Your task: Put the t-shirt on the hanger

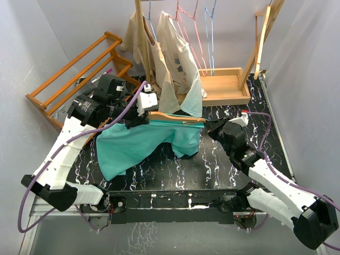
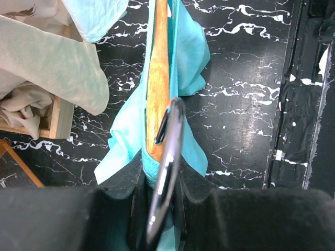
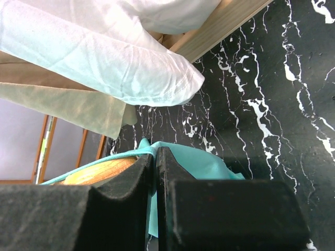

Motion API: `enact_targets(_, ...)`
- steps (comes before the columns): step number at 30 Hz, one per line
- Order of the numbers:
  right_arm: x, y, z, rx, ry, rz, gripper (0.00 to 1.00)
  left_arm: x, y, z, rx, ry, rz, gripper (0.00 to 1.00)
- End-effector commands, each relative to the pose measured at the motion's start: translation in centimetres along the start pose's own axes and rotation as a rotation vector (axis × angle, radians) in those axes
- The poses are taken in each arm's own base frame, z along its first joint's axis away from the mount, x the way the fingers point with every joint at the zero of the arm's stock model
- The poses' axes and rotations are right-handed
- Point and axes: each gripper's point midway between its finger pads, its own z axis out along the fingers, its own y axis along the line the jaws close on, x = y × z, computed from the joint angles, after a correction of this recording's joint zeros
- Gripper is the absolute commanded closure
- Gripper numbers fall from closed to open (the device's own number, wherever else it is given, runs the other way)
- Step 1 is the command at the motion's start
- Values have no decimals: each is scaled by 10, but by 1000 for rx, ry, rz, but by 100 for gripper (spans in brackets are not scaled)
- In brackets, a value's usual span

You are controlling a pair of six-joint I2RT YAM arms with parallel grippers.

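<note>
Jaws of the left gripper [image 2: 159,180] are squeezing the metal hook [image 2: 170,137] of the hanger [image 2: 158,68]. The t-shirt [image 1: 141,143] is draping over it above the table [image 1: 223,164]. The right gripper [image 3: 156,159] is pinching the t-shirt's edge, jaws together.

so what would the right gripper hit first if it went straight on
the t-shirt pinched in its jaws; likely the hanger end right after, though depth is unclear

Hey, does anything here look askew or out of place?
Yes. The t-shirt sits lopsided on the hanger, with most of its cloth bunched and hanging toward the left end. The wooden rack at far left also looks tipped over.
</note>
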Motion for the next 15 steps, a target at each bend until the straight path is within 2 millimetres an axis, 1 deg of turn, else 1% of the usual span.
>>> enact_targets(1,-42,-19,3,138,-150,-102,92,5,2,-25,-88,27,44,100)
enact_targets(4,-45,-9,4,121,-140,-132,92,4,5,-22,-86,24,43,100)
enact_targets(9,-48,1,3,98,-131,-164,92,1,7,-20,-87,15,38,100)
enact_targets(11,-49,4,3,96,-126,-168,92,4,9,-18,-87,25,41,100)
enact_targets(15,-49,9,4,88,-102,-235,92,9,11,-17,-99,45,54,100)
